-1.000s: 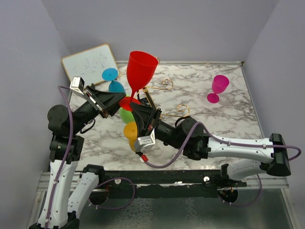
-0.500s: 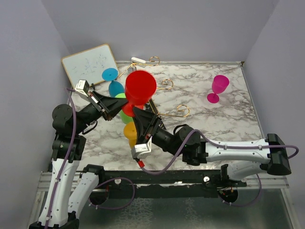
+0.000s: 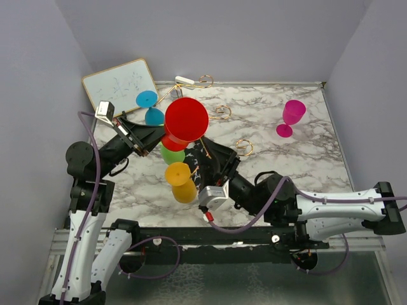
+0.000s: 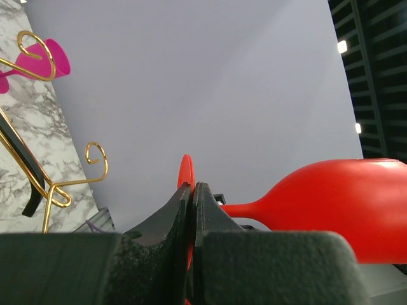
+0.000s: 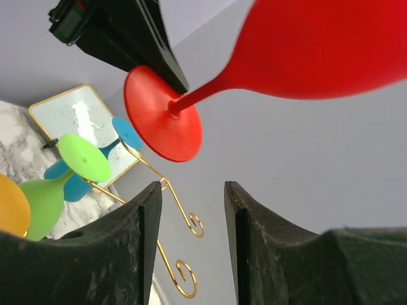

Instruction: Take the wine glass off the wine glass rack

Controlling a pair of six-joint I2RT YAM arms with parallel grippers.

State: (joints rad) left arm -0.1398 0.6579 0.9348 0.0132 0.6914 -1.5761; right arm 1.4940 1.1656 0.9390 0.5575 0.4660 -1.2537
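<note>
Left fingers (image 4: 166, 219) are closed on the foot of the red wine glass (image 3: 186, 119); right fingers (image 5: 143, 241) stand open, clear of it.

In your left wrist view, the right edge cuts off the red wine glass (image 4: 331, 210); part of the wine glass rack (image 3: 245, 147) shows at the left.

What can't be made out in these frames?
- Top external: post and much of the base of the wine glass rack, hidden by the red wine glass and right arm.
- Left wrist: the glass's foot, mostly hidden between the fingers of the left tool; bowl rim cut off at the right edge.
- Right wrist: orange glass, cut off by the left edge.
- Top external: whiteboard scribbles, too small to read.
</note>
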